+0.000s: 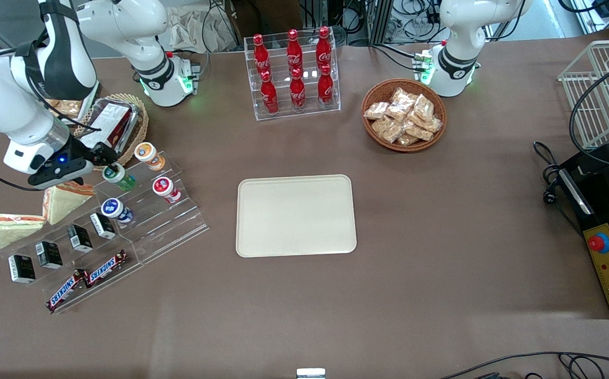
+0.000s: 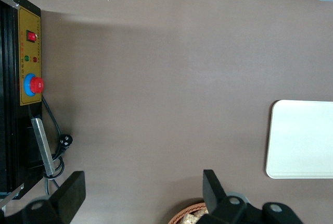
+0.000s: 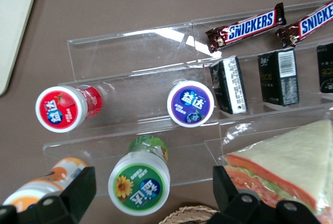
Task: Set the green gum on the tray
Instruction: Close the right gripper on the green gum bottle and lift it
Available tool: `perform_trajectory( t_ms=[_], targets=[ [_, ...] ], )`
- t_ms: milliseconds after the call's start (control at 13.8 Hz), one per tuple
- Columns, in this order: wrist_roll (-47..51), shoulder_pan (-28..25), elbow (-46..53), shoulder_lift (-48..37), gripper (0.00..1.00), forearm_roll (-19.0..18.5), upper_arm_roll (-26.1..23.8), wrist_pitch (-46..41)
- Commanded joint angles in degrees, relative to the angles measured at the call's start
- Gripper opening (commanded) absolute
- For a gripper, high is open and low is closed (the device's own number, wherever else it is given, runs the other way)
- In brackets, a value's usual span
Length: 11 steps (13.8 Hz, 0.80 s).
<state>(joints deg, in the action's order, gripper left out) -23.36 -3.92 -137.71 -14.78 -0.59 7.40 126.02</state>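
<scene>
Nearest the front camera, two Snickers bars [image 1: 87, 279] lie on the lowest step of a clear acrylic stepped stand [image 1: 173, 230] at the working arm's end of the table. Black boxes [image 1: 50, 254] fill the next step up, with wrapped sandwiches [image 1: 5, 227] beside them.

Reaching out over the stand's upper steps, the right arm is bent at the elbow, its wrist angled down, and the gripper [image 1: 108, 160] hangs just above the green gum [image 1: 118, 177]. The gum stands on an upper step, between the orange-lidded bottle [image 1: 149, 156] farther from the camera and the blue-lidded bottle [image 1: 116, 209] nearer it; a red-lidded bottle [image 1: 166, 189] sits just beside. From the wrist, the fingers [image 3: 78, 195] are spread wide, one on each side of the green gum [image 3: 139, 183], with clear gaps, touching nothing and holding nothing.

Mid-table, well apart from the stand, lies the tray [image 1: 296, 215]. Farther from the camera stand a rack of cola bottles [image 1: 293, 73] and a wicker basket of snack packets [image 1: 404, 115].
</scene>
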Motion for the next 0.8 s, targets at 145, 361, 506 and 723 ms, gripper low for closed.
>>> perform_trajectory(
  t_ms=[145,361,506,723],
  targets=[
    [-0.7,0.4,-6.2,-0.8,1.00,-0.6,0.6,5.6],
    [-0.7,0.4,-7.6,-0.8,1.00,-0.6,0.7,7.7],
    [-0.7,0.4,-7.5,-0.7,0.86,-0.6,0.7,7.6],
    [-0.5,0.2,-7.1,-0.4,0.12,-0.6,0.6,7.1]
  ],
)
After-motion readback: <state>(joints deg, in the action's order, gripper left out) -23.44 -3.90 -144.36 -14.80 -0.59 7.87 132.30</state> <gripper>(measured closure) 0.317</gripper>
